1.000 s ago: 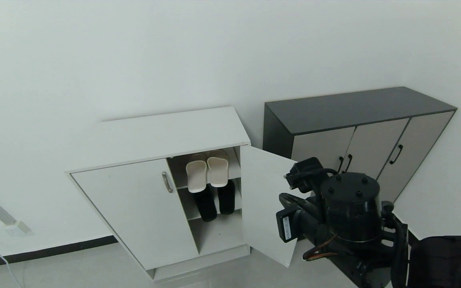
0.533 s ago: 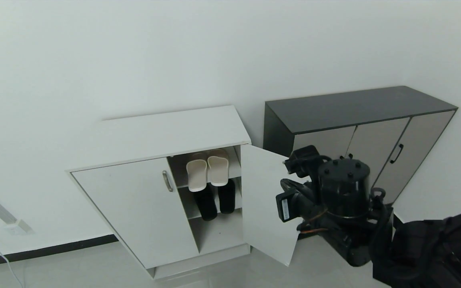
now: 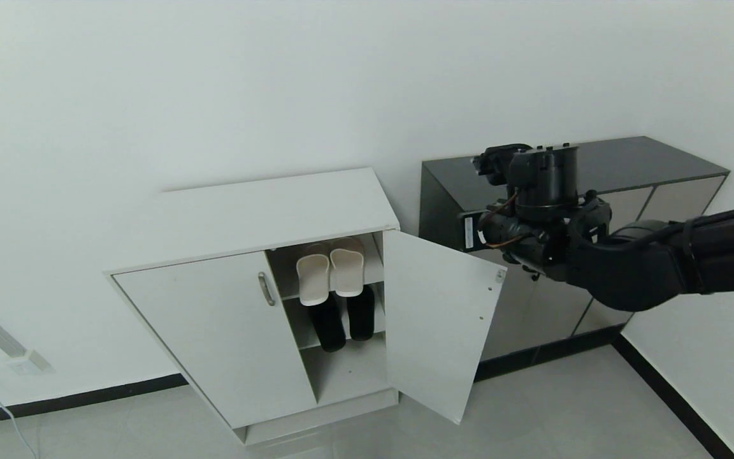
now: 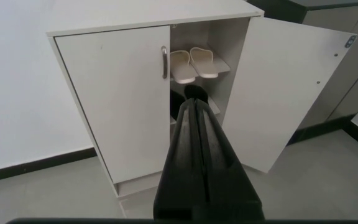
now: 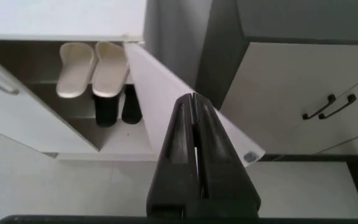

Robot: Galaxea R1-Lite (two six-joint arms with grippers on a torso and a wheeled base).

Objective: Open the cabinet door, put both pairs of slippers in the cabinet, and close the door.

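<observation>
The right hand is seen clenched, its two fingers pressed flat together with nothing held between them. In the head view its arm is held in the right half of the frame, above the top corner of the open door and in front of the dark cabinet, apart from the door. The left hand is likewise clenched and empty, and is aimed at the opening of the white cabinet.

The task is judged to be nearly finished. The door has been opened and both pairs are found inside. The beige slippers are laid side by side on the upper shelf, just below the centre of the head view, with their near ends overhanging the shelf's front edge. The black slippers are set directly beneath them on the middle shelf, also side by side. Only the closing of the door is left, as far as can be told.

The open door is shown as a plain white panel, hinged at the cabinet's right side and swung out towards the lower right of the frame, so that its inner face is turned to the camera. A few small holes are seen near its free edge. The outer face is hidden, so no handle can be made out there. The closed door is seen at lower left, with a metal handle at its inner edge.
</observation>
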